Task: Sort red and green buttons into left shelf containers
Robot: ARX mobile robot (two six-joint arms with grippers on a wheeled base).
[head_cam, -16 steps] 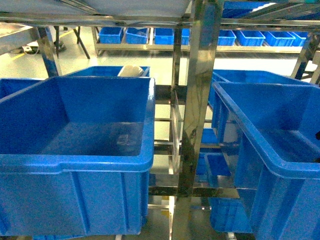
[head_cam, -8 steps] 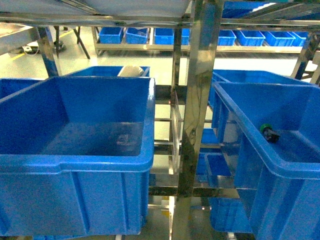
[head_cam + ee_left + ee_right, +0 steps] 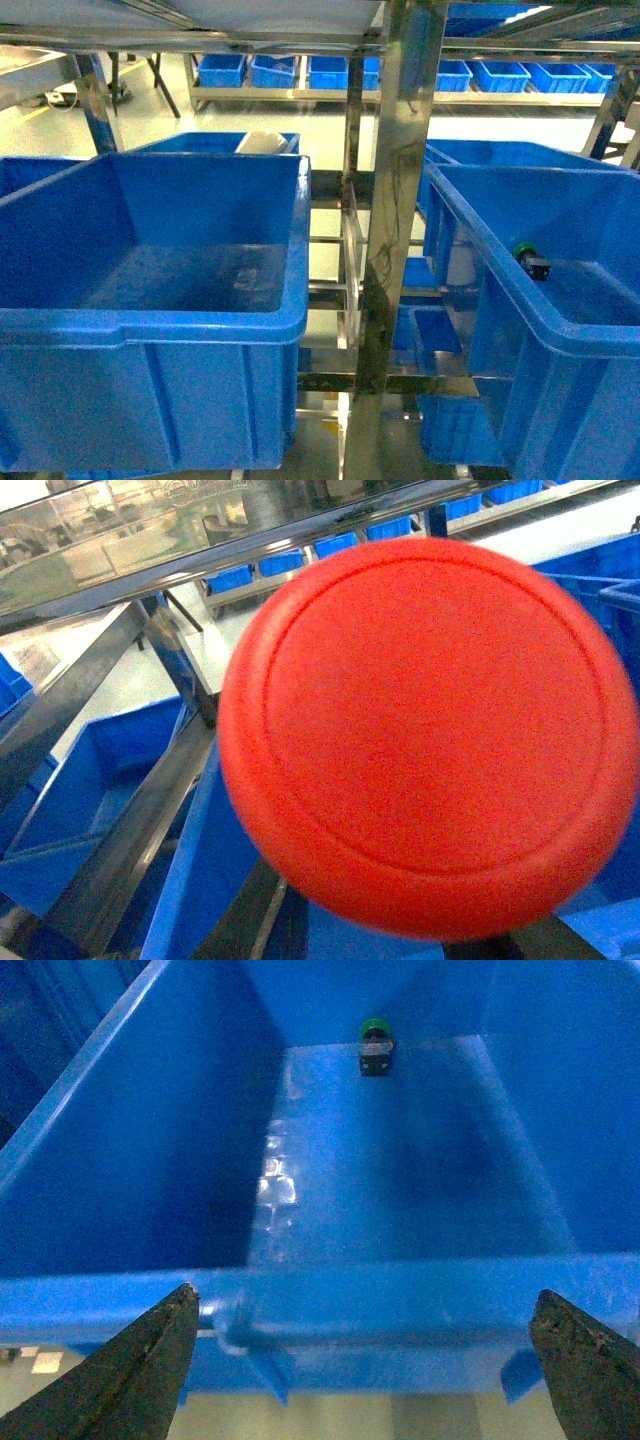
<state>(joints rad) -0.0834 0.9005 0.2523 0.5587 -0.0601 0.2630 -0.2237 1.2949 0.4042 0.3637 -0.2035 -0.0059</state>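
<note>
- From the head camera we face two large blue tubs on a steel rack: the left tub fills the left half of the view, and the right tub sits at the right, cut off by the frame edge.
- A shiny upright steel post stands between the two tubs.
- The green button lies inside the right tub, near its left wall, green cap toward the back and dark body toward us.
- In the right wrist view the same green button rests on the tub floor at the far end, close to the far wall.
- Our right gripper is spread wide: its two dark fingertips sit at the bottom corners of the frame, on the near side of the tub's near rim, with nothing between them.
- The red button fills most of the left wrist view, its round red cap facing the camera and slightly blurred.
- We cannot see the left gripper's fingers in that view, so we cannot tell how far they are parted or whether they grip the red button.
- Behind the red cap we see steel shelf rails and parts of blue tubs.
- A row of small blue bins lines a distant shelf at the top of the head view.
- A pale object sticks up from a further blue tub behind the left one; we cannot tell what it is.
</note>
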